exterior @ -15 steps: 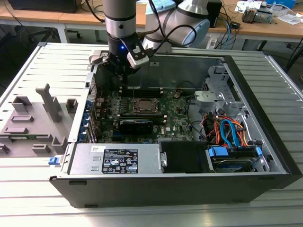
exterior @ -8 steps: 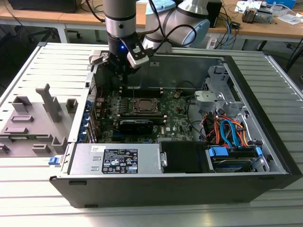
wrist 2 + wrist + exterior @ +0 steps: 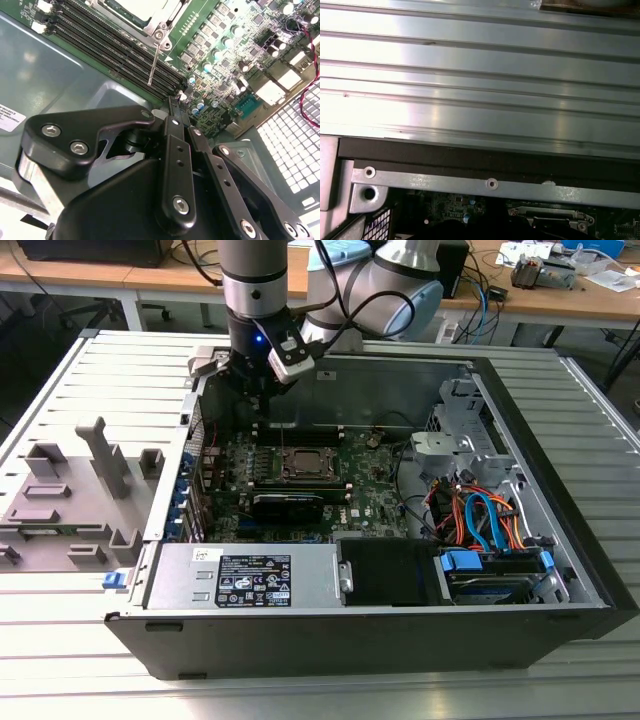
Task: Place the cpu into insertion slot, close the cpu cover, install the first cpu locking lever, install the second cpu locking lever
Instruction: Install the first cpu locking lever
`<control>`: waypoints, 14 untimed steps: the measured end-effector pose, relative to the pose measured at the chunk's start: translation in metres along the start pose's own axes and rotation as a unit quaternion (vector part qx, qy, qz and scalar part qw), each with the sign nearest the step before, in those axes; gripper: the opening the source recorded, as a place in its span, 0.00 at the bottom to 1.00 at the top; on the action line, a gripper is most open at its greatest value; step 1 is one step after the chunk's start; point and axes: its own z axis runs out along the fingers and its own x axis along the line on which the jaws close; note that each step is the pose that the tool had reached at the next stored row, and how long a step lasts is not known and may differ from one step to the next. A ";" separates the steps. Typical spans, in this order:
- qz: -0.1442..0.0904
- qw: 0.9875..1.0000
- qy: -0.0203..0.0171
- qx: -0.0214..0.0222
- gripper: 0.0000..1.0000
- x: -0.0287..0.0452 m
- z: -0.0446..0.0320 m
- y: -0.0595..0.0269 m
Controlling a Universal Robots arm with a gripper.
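The robot arm reaches down into an open computer case (image 3: pixel 560 570) that lies on the ribbed metal tabletop (image 3: pixel 90 660). In the exterior view the pincer (image 3: pixel 262 398) hangs low at the back of the green motherboard (image 3: pixel 370 490), just behind the socket. The cpu (image 3: pixel 305 462) already sits in its slot in the middle of the board, and its pale top shows through the window of the cpu cover (image 3: pixel 287 474), which looks to be lying flat around it. So the first two steps seem done, and I think the work is now on the thin locking levers. In the second wrist view a slim metal locking lever (image 3: pixel 153 65) sticks out from the corner of the socket frame (image 3: pixel 160 27), across the long black memory slots (image 3: pixel 100 45). The dark pincer arms (image 3: pixel 172 165) are close to the camera there and point toward that lever. The pincer is shut, and I see nothing in its grip. I cannot tell if it touches the lever yet. I think the next move needs care, because the lever is very thin and lies just beside the memory slots and tiny parts. It would need to be pushed down and tucked under its catch, without slipping off.
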 end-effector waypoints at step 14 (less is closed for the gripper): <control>0.000 1.000 0.000 0.000 0.11 -0.0002 0.0001 0.0020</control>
